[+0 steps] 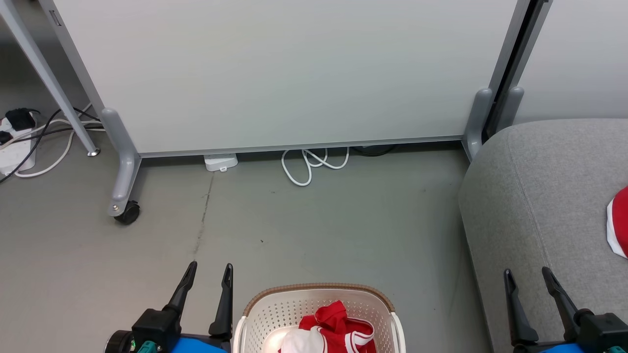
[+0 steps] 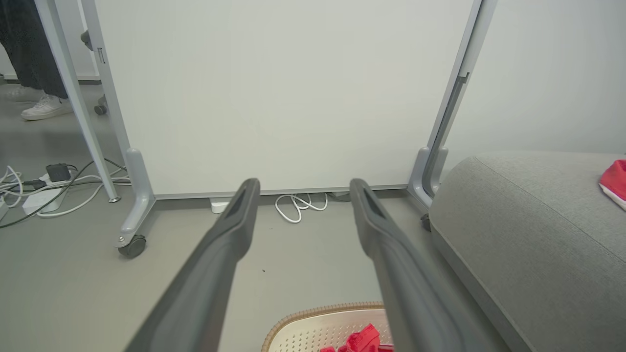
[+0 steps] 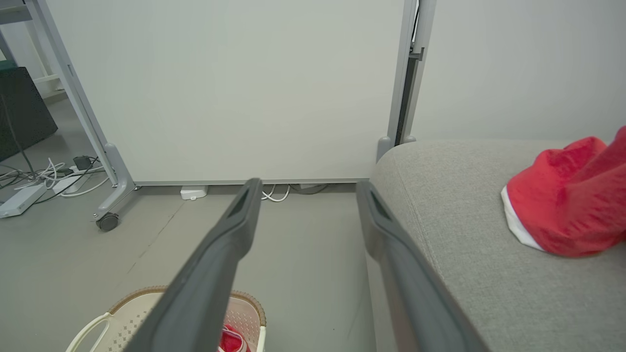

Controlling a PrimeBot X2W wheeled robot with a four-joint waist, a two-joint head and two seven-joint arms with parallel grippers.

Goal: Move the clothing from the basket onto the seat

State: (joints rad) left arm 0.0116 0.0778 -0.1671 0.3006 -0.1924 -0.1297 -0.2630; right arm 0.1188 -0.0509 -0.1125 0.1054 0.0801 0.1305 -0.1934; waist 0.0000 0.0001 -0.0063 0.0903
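i have both sets of fingers spread wide, holding nothing: left gripper (image 1: 210,266) just beside the basket (image 1: 319,287), right gripper (image 1: 527,271) by the seat (image 1: 539,196) edge. red clothing (image 1: 338,321) lies in the basket; 1 red garment (image 1: 619,220) rests on the seat.

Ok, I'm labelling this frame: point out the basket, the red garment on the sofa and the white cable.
Basket (image 1: 319,286), head view: far side of its brown rim.
Garment (image 3: 567,210), right wrist view: middle of the red fabric.
Cable (image 1: 316,159), head view: the coiled part.
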